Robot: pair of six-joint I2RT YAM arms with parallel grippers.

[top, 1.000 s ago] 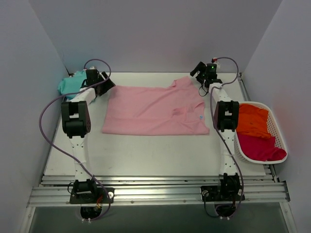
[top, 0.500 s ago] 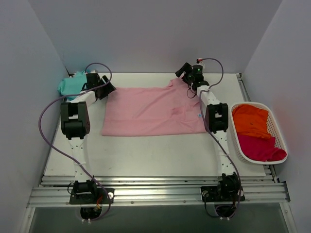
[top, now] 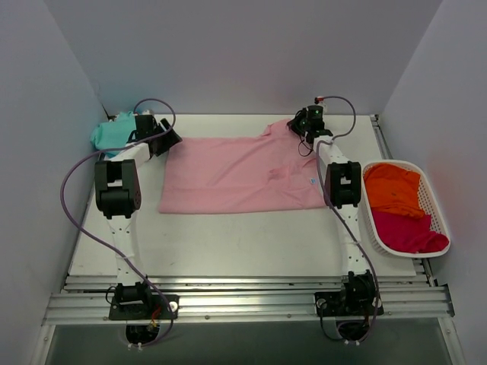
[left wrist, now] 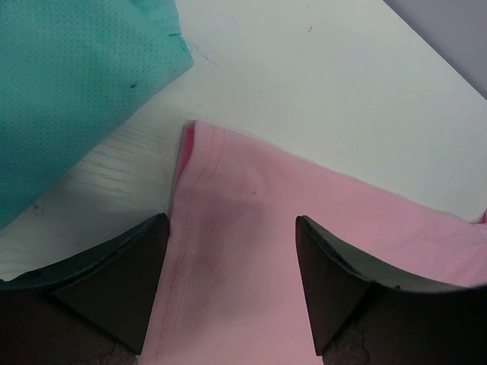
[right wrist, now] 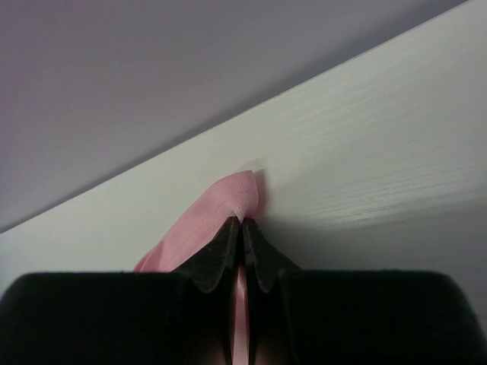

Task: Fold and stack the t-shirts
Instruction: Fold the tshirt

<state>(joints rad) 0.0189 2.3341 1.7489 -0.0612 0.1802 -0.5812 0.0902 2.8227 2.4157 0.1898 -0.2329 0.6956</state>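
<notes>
Two grippers at one pink t-shirt (top: 243, 173), spread flat mid-table.
upper right: right gripper (right wrist: 243, 228) pinches what looks like its sleeve tip; upper left: left gripper (left wrist: 232, 220) gapes over its hem corner, near teal t-shirt (left wrist: 68, 91).

A spread t-shirt (top: 236, 175) lies on the worktop's (top: 228, 243) middle, a bunched t-shirt (top: 112, 133) in the far left corner. At the right edge, a basket (top: 437, 217) holds a far t-shirt (top: 392, 190) and a near t-shirt (top: 407, 232). The left tool (top: 169, 138) is at the spread t-shirt's far left corner, the right tool (top: 298, 125) at its far right.
</notes>
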